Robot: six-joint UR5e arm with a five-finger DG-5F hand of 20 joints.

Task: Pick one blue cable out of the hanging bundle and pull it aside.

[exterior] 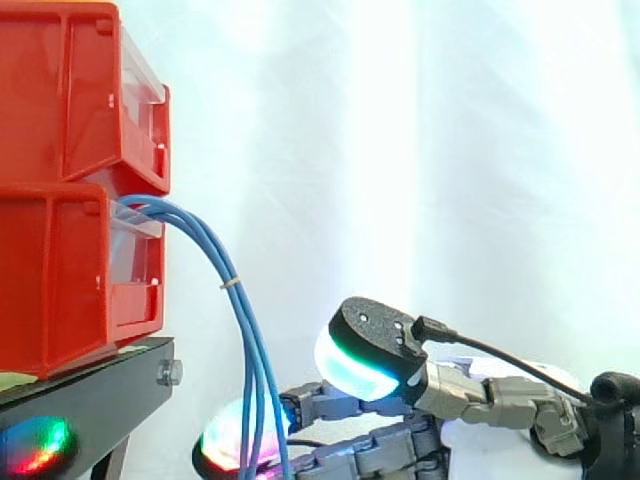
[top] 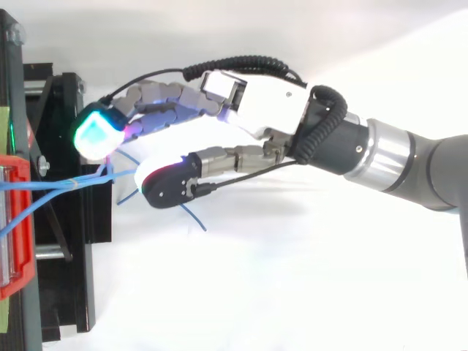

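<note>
Hand [top: 267,110]: reaches in level from the right, fingers nearly straight, thumb spread above them, gripping nothing
Blue cables [exterior: 243,330]: bundle hangs from the lower red bin [exterior: 60,285], passing in front of the glowing fingertips [exterior: 222,440]

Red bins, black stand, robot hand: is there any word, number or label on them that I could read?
None: no readable text on the red bins, the black stand, the blue cables or the hand.
A greenish strip on the stand carries nothing legible.

cables [exterior: 247,350] hang from lower bin [exterior: 60,280], hand [top: 270,106] right
</note>
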